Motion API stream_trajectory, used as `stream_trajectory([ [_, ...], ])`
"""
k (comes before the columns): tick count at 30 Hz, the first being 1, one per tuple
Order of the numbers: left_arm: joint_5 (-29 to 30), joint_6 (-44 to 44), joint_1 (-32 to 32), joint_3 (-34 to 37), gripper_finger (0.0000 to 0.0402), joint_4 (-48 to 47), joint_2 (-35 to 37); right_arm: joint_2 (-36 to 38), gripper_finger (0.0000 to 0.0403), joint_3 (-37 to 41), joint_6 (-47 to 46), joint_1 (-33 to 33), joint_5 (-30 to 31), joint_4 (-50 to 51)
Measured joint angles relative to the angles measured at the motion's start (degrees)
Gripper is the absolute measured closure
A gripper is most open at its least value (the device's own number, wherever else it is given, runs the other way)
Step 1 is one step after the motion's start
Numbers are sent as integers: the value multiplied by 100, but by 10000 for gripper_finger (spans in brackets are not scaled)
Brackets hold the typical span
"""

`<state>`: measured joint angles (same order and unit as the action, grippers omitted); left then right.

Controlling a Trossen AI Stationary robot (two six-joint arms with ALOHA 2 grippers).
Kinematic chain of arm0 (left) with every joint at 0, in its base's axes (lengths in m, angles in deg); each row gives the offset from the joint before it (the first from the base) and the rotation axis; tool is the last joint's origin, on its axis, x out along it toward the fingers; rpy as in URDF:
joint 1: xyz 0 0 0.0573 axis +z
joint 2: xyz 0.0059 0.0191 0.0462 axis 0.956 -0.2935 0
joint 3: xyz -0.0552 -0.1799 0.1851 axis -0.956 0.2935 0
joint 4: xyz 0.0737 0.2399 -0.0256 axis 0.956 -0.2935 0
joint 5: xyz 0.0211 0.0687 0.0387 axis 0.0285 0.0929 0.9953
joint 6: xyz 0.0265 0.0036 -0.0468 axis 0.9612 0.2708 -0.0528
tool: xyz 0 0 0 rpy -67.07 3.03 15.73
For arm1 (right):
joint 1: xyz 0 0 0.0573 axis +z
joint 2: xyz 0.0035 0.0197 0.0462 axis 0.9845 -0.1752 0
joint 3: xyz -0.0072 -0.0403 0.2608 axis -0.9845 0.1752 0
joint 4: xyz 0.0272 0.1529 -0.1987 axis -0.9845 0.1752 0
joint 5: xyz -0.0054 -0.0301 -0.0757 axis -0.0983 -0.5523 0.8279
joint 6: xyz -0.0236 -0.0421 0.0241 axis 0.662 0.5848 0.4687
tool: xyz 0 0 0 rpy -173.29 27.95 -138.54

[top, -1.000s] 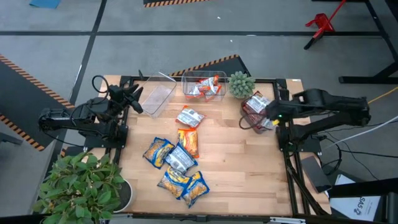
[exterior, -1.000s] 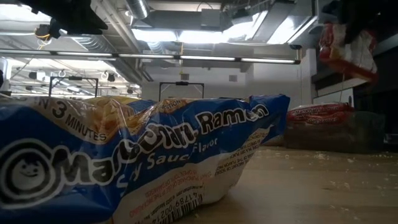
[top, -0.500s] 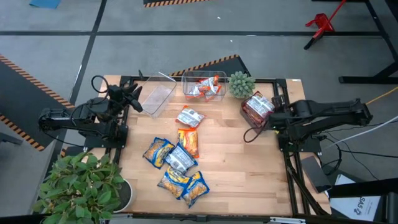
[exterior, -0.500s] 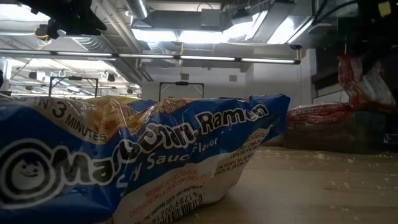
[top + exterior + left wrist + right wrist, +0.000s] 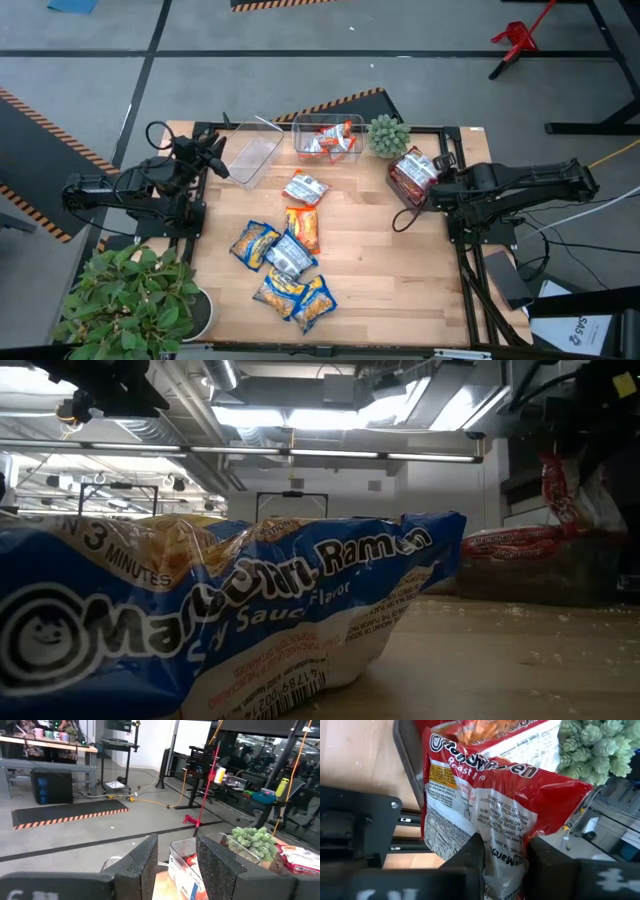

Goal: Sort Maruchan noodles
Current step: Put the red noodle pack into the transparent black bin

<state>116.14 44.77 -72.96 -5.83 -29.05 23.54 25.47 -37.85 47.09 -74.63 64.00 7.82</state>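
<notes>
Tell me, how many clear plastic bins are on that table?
2, toward the table's back: an empty bin at left and a middle bin holding packets. None seems hidden.

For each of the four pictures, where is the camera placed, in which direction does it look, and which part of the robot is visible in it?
High view: above the table, looking straight down; both arms show.
Low view: at table-top height, looking level across; a blue ramen packet fills the front.
Left wrist view: on the left arm, looking past the open left gripper at the room.
Right wrist view: on the right arm; the right gripper is shut on a red ramen packet.
Shared: the green spiky plant shows in both wrist views.
</notes>
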Motion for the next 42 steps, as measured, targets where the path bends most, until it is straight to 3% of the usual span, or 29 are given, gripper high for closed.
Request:
stream_trajectory([
  [9, 4, 12, 2, 0, 274, -2, 0, 0, 337, 1, 999, -2, -33, -522],
  [16, 6, 5, 2, 0, 274, -105, 0, 0, 336, 364, 1004, -4, -232, -580],
  [23, 9, -170, 1, 0, 274, -107, -1, -2, 336, 866, 1025, -4, 110, -874],
  [34, 6, -176, 0, 0, 274, -105, 0, -2, 334, 874, 739, -4, -663, -1055],
  [42, 6, -176, 0, 0, 274, -105, -1, -2, 266, 874, 103, -4, -854, -1045],
])
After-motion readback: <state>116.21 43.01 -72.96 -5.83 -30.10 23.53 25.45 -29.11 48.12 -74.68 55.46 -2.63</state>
